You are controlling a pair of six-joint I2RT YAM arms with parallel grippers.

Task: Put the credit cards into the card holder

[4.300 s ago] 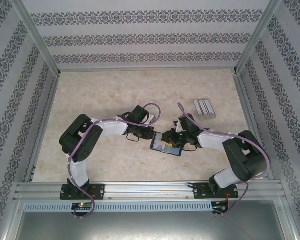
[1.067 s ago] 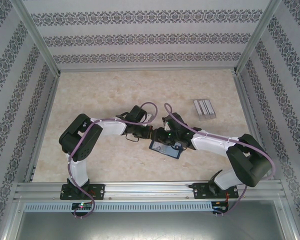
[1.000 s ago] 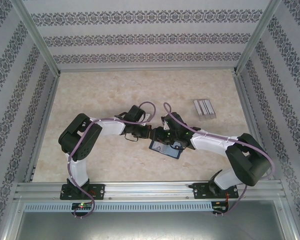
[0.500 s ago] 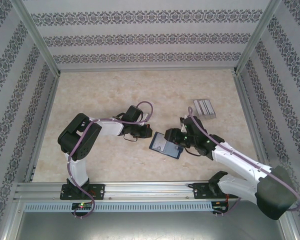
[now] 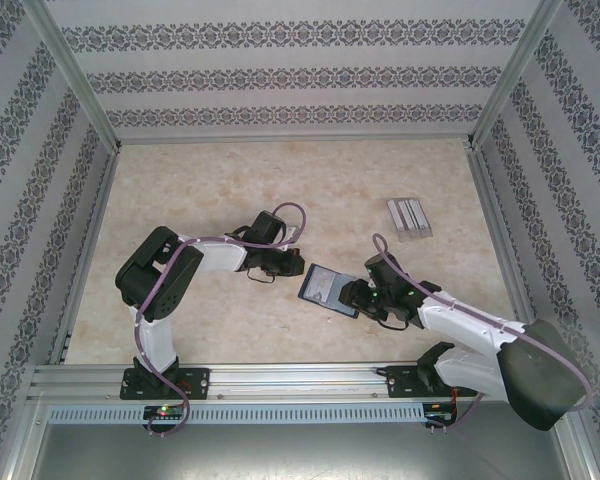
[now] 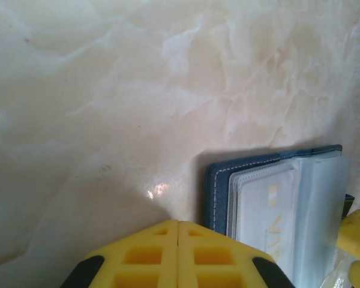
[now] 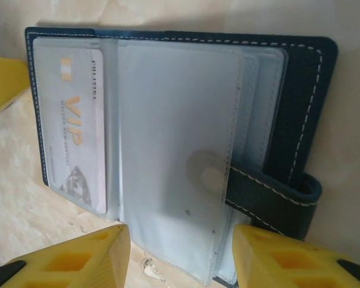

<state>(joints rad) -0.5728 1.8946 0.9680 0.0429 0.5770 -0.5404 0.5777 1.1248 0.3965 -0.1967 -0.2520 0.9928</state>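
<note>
Card holder [image 5: 326,287] found lying open on table [image 5: 200,190], one grey card [image 7: 72,144] sleeved inside. Left gripper [image 6: 178,231] pressed together beside it; right gripper [image 7: 181,233] spread at its clear sleeves [image 7: 174,120]. Clear rack [image 5: 408,216] noted well apart.

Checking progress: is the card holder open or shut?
Open: the card holder lies spread flat, clear sleeves exposed, a VIP card inside.

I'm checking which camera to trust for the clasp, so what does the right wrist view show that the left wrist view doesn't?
Right wrist: the clasp tab and the full spread of clear sleeves, with the right pincer open. Left wrist: the left pincer shut and a broad stretch of marble table. Both: the open navy card holder with a VIP card in a sleeve.
</note>
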